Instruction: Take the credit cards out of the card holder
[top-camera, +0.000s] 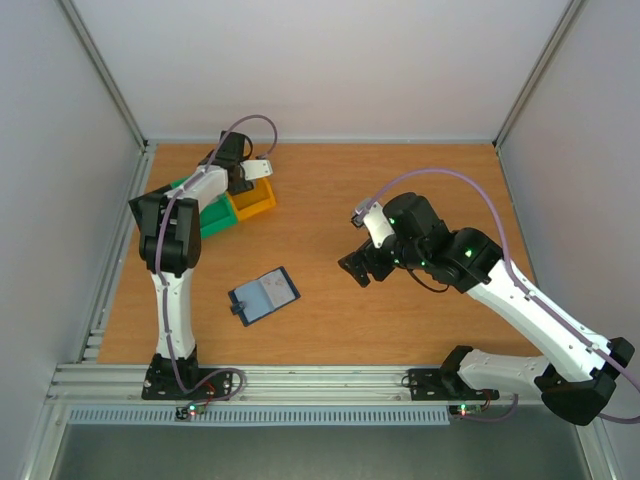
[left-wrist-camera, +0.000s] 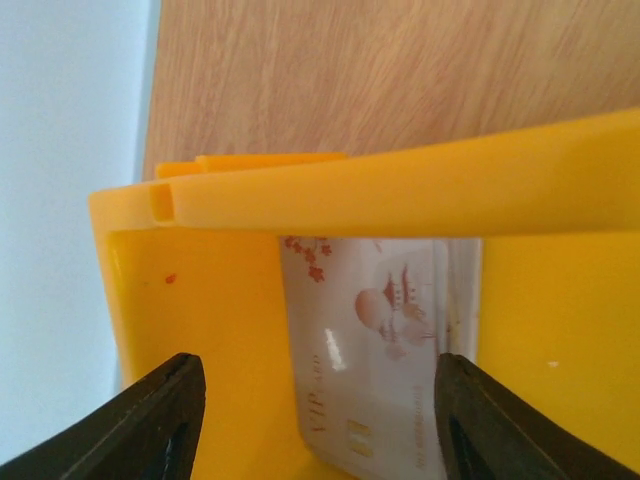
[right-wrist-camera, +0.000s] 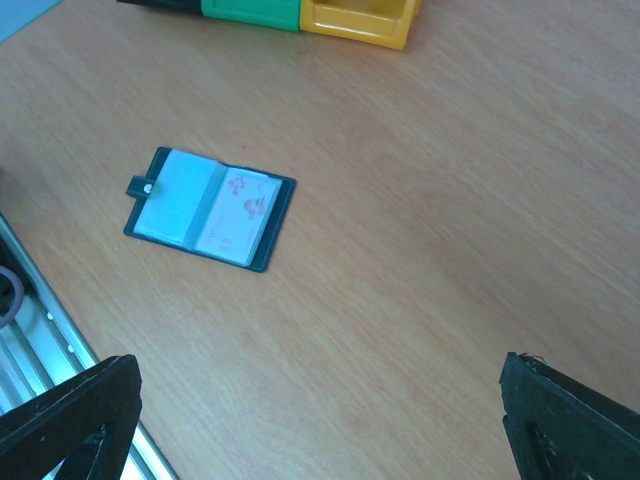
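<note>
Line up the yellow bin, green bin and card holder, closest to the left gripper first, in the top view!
1. yellow bin, right under the left gripper.
2. green bin, just left of it.
3. card holder, lying open toward the front.

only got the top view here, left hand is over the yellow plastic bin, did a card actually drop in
observer: Yes. The left wrist view shows a pale plastic card with reddish flower marks inside the yellow plastic bin.
operator: is the hand gripping it
observer: No. The left hand is open, its fingers wide apart and not closed on the card.
operator: anything left in the wallet
observer: Yes. In the right wrist view the dark navy bifold card holder lies open, with another pale card with reddish marks in the pocket away from the clasp tab.
</note>
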